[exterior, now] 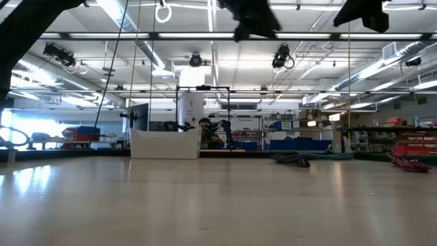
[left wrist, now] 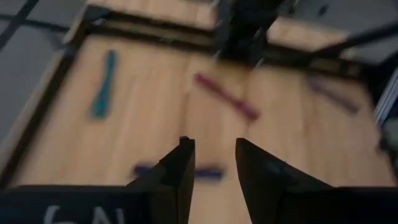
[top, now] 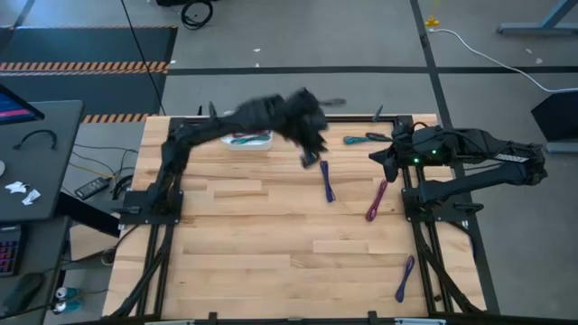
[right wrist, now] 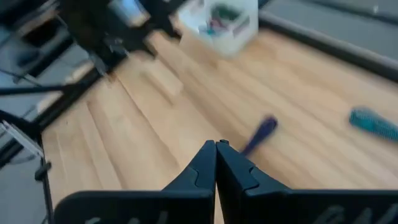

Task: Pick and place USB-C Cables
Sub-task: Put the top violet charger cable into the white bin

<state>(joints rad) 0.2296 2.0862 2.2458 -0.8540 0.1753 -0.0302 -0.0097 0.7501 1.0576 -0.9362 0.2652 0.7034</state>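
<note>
Left gripper (top: 312, 158) released, empty, above purple cable (top: 327, 181) mid-table. Right gripper (right wrist: 216, 147) clenched, empty, at right edge. Magenta cable (top: 377, 199) nearby; white bin (top: 250, 140) holds more.

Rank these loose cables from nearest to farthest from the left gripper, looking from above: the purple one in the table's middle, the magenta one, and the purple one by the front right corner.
From the left gripper:
1. Middle purple cable, just beside it.
2. Magenta cable, farther right.
3. Corner purple cable, front right.

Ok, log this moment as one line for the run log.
left gripper: open, empty, above purple cable | right gripper: shut, empty, waiting at table's right edge | white bin: holds cables | loose cables: teal, magenta
</note>
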